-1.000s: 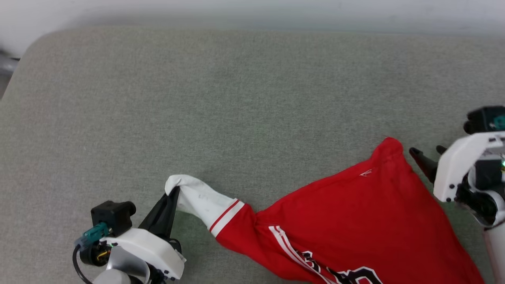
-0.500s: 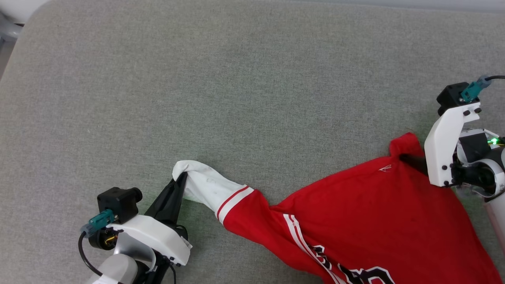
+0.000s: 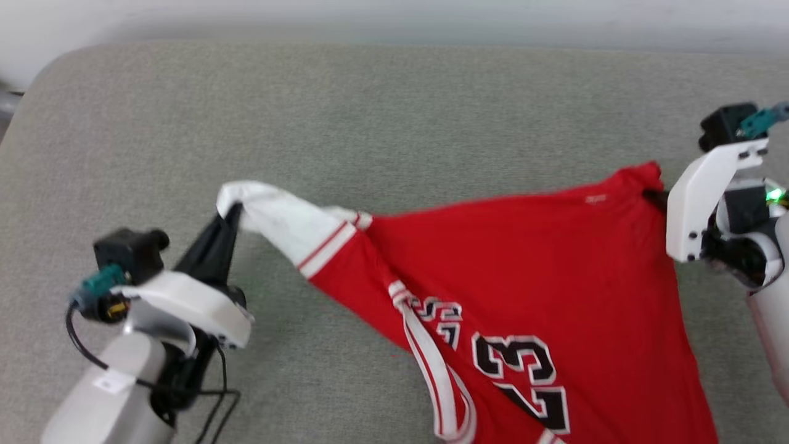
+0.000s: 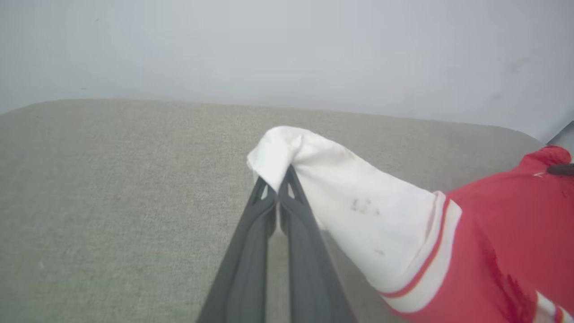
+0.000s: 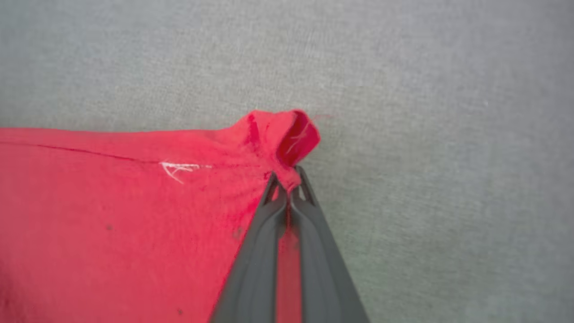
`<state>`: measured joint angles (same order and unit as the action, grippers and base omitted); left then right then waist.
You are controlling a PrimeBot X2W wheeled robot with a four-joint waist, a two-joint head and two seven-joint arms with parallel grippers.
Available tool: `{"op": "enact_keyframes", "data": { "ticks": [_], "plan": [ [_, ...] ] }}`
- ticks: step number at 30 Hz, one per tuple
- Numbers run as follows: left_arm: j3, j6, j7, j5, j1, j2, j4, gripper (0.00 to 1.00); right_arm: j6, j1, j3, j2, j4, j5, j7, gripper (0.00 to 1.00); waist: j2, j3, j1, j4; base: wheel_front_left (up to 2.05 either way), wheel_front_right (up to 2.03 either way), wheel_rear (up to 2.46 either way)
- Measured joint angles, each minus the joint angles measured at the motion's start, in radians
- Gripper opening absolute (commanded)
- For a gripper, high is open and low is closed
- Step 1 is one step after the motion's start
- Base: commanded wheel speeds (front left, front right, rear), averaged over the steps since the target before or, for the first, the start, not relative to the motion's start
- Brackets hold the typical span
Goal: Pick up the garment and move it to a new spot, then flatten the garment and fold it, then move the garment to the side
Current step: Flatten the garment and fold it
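Note:
The garment (image 3: 524, 259), a red jersey T-shirt with black "23" lettering, hangs stretched between my two grippers over the grey-green cushion (image 3: 370, 123). My left gripper (image 3: 229, 213) is shut on the tip of its white sleeve (image 3: 277, 222); in the left wrist view the left gripper (image 4: 277, 179) pinches that sleeve (image 4: 358, 211). My right gripper (image 3: 652, 196) is shut on a bunched red corner of the garment; the right wrist view shows the right gripper (image 5: 287, 179) clamping that corner (image 5: 282, 139). The shirt's lower part runs out of the head view at the bottom.
The cushion's rounded back edge (image 3: 394, 46) meets a pale wall (image 3: 394, 18) behind it. Its left corner (image 3: 37, 80) curves away near a dark object (image 3: 7, 102). Bare cushion lies behind the shirt and between the arms.
Both grippers have lifted and pulled apart, stretching the shirt so its "23" lettering shows. The right gripper, open beside the corner a second ago, is shut on it. The head camera also shifted.

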<state>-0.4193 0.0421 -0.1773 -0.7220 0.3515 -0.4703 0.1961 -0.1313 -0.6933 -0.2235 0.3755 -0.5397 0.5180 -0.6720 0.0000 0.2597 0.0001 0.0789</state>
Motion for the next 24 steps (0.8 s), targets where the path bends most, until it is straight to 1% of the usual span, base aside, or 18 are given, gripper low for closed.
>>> {"op": "enact_keyframes", "data": {
  "ticks": [5,11,13,17,24],
  "plan": [
    [0.016,-0.017,0.029,0.017,0.156,-0.027,0.016,0.0,0.0,-0.092,0.083,-0.029,-0.025,-0.073,0.083,0.0,0.0,-0.021,0.0,-0.042,0.0,0.0,0.0],
    [0.048,-0.045,0.058,0.022,0.41,-0.029,0.085,0.0,0.0,-0.256,0.185,-0.053,-0.053,-0.175,0.17,0.0,0.0,-0.016,0.0,-0.071,0.0,0.0,0.0],
    [0.066,-0.051,0.065,0.022,0.501,-0.03,0.13,0.0,-0.001,-0.319,0.221,-0.067,-0.064,-0.209,0.203,0.0,0.0,-0.008,0.0,-0.078,0.0,0.0,0.0],
    [0.09,-0.072,0.079,0.029,0.69,-0.058,0.233,0.0,-0.001,-0.443,0.281,-0.115,-0.092,-0.272,0.267,0.0,0.0,0.014,0.0,-0.1,0.0,0.0,0.0],
    [0.108,-0.106,0.086,0.044,0.982,-0.072,0.402,0.0,-0.002,-0.665,0.353,-0.172,-0.149,-0.371,0.355,0.0,0.0,0.073,0.0,-0.134,0.0,0.0,0.0]
  ]
}}
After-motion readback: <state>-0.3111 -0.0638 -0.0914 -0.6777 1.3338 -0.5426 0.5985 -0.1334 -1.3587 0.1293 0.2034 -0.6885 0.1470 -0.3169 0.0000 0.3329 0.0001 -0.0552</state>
